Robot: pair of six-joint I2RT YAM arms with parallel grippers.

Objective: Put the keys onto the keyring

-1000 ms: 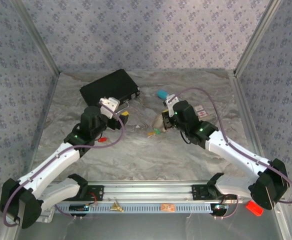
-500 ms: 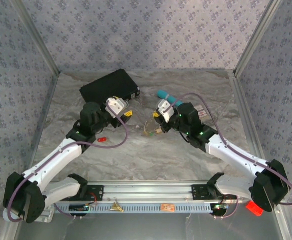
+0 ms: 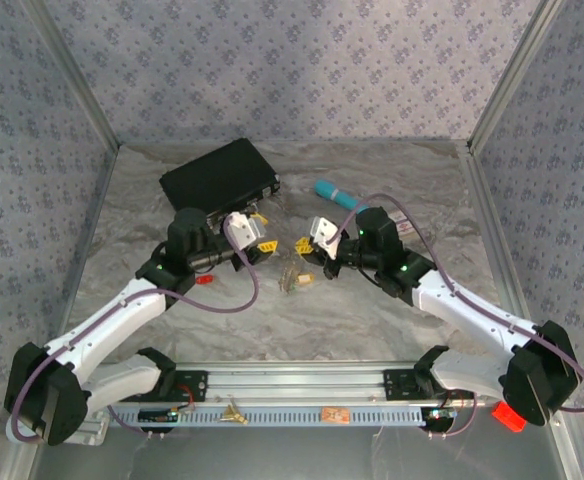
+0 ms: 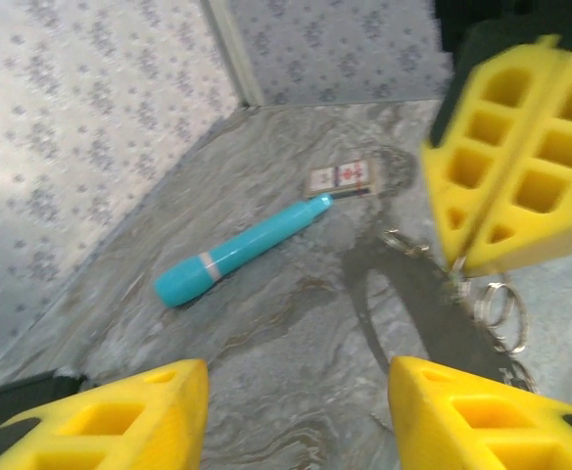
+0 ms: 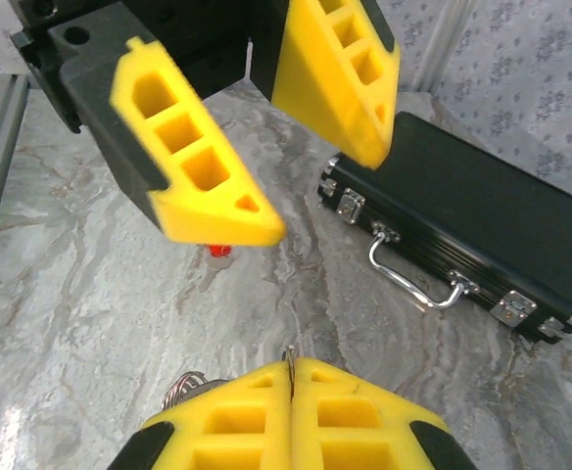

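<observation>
- The keyring (image 4: 493,305) is pinched in the right end effector (image 5: 291,377). A thin bit of wire stands up in the seam between the closed pads, and a wire loop sticks out beside the left pad.
- In the left wrist view, its silver rings hang just under the tip of the right end effector (image 4: 477,245). A short run of chain shows just beside them, above a dark shadow on the bench (image 4: 266,323).
- One of the keys, a red-headed one (image 5: 219,250), lies on the bench apart from both end effectors. From above, this red key (image 3: 204,279) sits beside the left forearm.
- A small yellowish cluster (image 3: 292,279) sits just near of the two end effectors. It is too small to tell whether it is keys or chain.
- The right end effector (image 3: 305,247) has its pads pressed flat together on the ring wire.
- The left end effector (image 4: 296,384) faces it with its fingers well apart and nothing between them. The right wrist view shows the left end effector (image 5: 320,186) the same way.
- A teal pen-shaped tool (image 4: 242,250) lies farther back on the bench, with a small printed card (image 4: 343,176) just beyond its thin end.
- A black case (image 5: 462,215) lies shut, its metal handle (image 5: 413,279) towards the end effectors.
</observation>
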